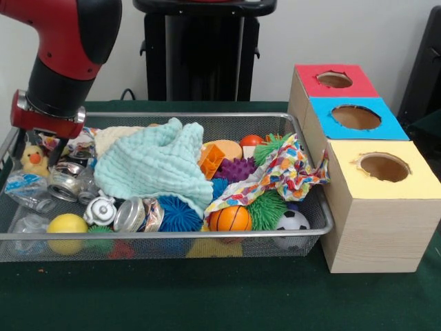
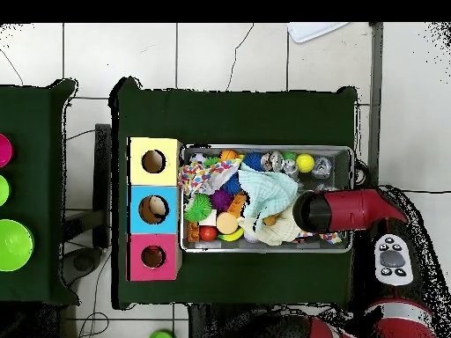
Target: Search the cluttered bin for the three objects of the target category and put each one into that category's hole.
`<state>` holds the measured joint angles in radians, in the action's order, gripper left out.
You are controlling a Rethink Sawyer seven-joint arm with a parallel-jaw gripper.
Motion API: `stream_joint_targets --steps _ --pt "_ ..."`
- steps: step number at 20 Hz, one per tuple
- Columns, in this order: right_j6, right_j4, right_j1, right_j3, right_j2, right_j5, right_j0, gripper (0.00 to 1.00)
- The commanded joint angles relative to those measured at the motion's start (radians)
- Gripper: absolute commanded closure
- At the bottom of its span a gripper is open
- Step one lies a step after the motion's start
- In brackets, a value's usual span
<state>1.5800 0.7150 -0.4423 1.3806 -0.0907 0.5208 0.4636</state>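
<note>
My arm: it comes down from the top left of the front view, red and black, and ends over the left end of the wire basket [image 1: 165,118].
My gripper [image 1: 54,153]: low inside the basket's left end, among the clutter. It is open and has hold of nothing; its fingers show below the red wrist plate in the front view, and my arm covers it from overhead.
Yellow duck [image 1: 32,160]: sits in the far left corner of the basket, upright, orange beak showing, between my gripper's open fingers in the front view.
Other soft toys: I cannot pick out a tiger or a cream animal in the pile.
Mint cloth [image 1: 157,165]: crumpled over the middle of the basket, covering whatever is beneath it.
Patterned cloth [image 1: 284,172]: bunched at the right end, draped toward the basket's corner by the boxes.
Clutter near me: a crushed can [image 1: 67,181] just in front of my gripper, and a yellow ball [image 1: 67,226] at the front rim.
Further right: a blue spiky ball [image 1: 180,214], a small basketball [image 1: 230,218], a green spiky ball [image 1: 267,209] and a small football [image 1: 293,221].
Red-topped hole [image 1: 335,80]: on the farthest of three wooden boxes standing in a row against the basket's right end; its round opening looks dark.
Blue-topped hole [image 1: 355,117]: middle box.
Yellow-topped hole [image 1: 383,167]: nearest box.
</note>
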Motion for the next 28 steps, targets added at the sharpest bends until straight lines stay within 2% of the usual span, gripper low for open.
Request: stream_joint_targets --steps 1,7,19,25,28 --pt "-0.108 0.037 0.034 0.062 0.035 0.112 0.007 0.00" --pt "-0.088 0.017 0.084 0.038 0.044 0.130 0.024 0.00" --pt "-0.068 0.064 0.159 -0.045 -0.018 0.145 -0.013 0.00" --pt "-0.061 0.100 0.177 -0.066 -0.056 0.112 -0.034 0.00" --pt "-0.068 0.142 0.180 -0.084 -0.077 0.096 -0.062 0.00"
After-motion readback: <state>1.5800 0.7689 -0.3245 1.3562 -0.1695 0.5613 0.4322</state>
